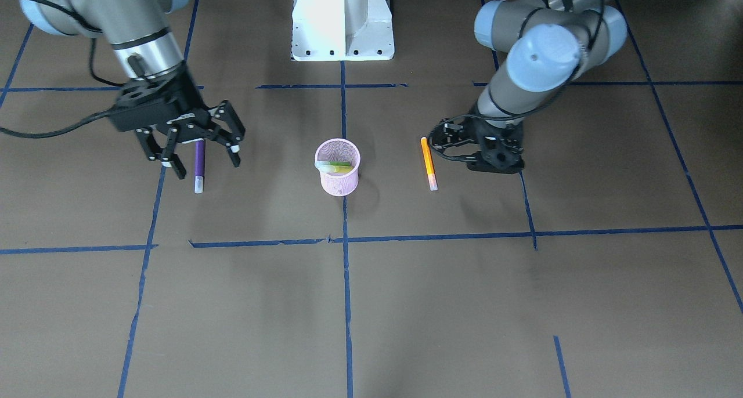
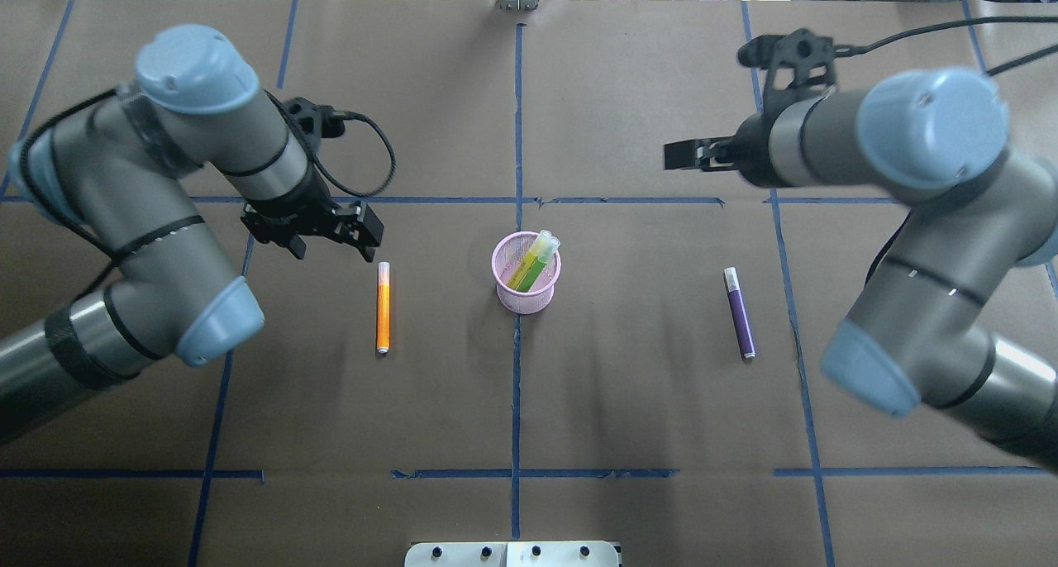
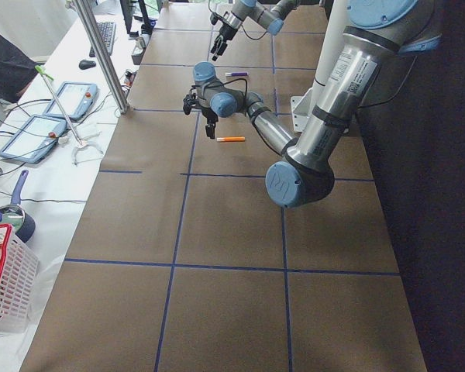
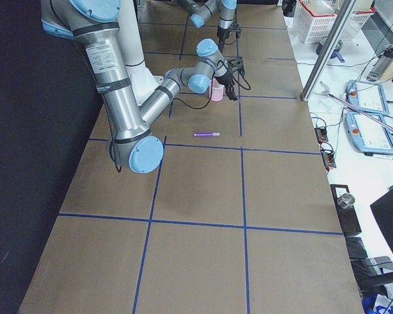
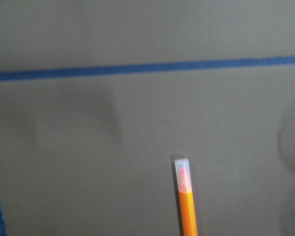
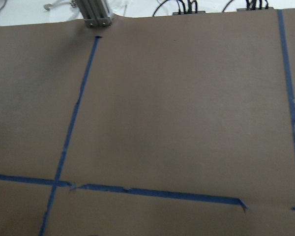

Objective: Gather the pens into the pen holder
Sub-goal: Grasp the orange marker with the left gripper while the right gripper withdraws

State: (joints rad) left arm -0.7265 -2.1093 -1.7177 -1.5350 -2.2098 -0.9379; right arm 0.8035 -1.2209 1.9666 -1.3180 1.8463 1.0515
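While my left hand (image 1: 451,144) and right hand (image 1: 207,166) gape wide and empty near the orange pen (image 2: 383,307) and purple pen (image 2: 740,319), which flank the mid-surface pen holder (image 2: 506,293) with the green pen (image 2: 529,265) inside, I reckon an off-centre pinch could roll either away.

Brown table (image 2: 628,385) with blue tape lines (image 2: 517,385) bears pen holder (image 2: 529,299), orange pen (image 2: 383,307), purple pen (image 2: 739,315).
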